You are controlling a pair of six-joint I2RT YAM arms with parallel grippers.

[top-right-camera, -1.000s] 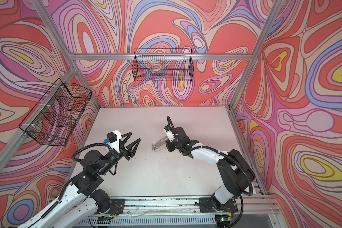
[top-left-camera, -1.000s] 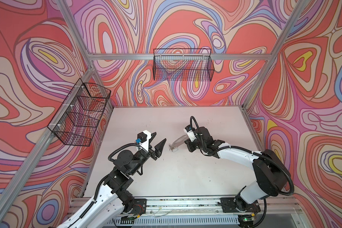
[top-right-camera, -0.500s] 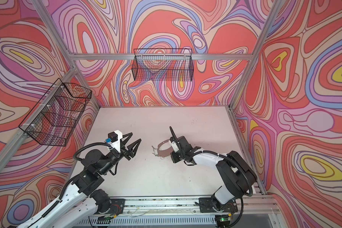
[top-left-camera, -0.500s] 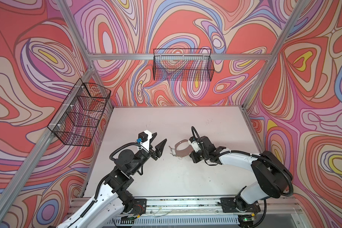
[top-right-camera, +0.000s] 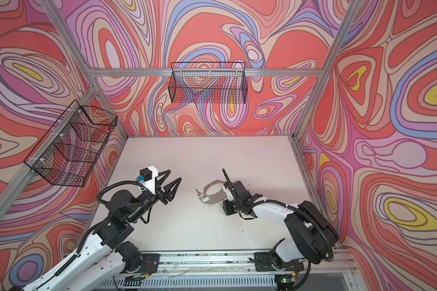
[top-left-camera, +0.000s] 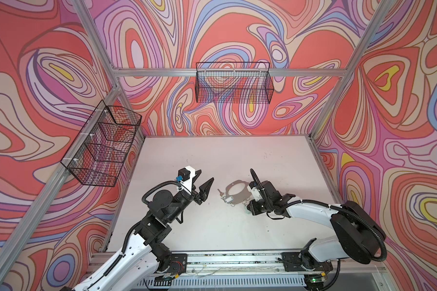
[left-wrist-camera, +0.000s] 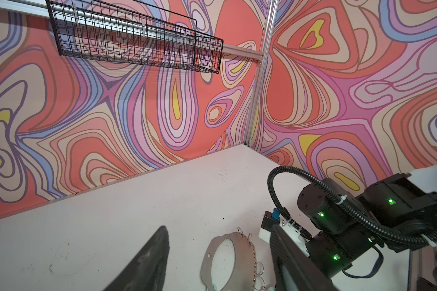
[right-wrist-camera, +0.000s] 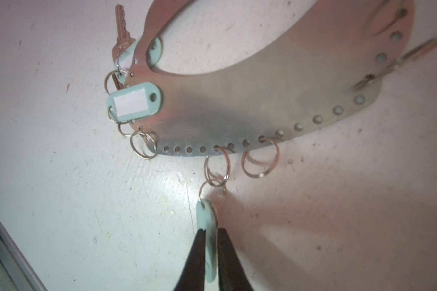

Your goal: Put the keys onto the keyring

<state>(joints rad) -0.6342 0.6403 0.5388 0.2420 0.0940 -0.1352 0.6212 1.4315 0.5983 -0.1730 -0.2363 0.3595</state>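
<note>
Flat on counter (top-left-camera: 212, 226), mid-right, lies the keyring (top-left-camera: 237, 200), right beside the R arm (top-left-camera: 310, 210). R tool (right-wrist-camera: 211, 230) is clamped on a mint tag (right-wrist-camera: 207, 216), which sits edge-on btwn the two black fingers (right-wrist-camera: 196, 252), just off the plate's holed rim. The tag's small ring (right-wrist-camera: 212, 189) links into a split ring (right-wrist-camera: 217, 163) set in one of the rim holes. An empty split ring (right-wrist-camera: 260, 158) hangs from a hole just beside it. Further along the rim: a second tag (right-wrist-camera: 134, 103) w/ white label rests on the plate, a third tag (right-wrist-camera: 126, 54) lies partly under it, and a key (right-wrist-camera: 121, 30) pokes out past the edge onto the counter. L tool (top-left-camera: 206, 175) is spread wide w/ nothing in it, left of the keyring and apart from it, tips pointing its way.
</note>
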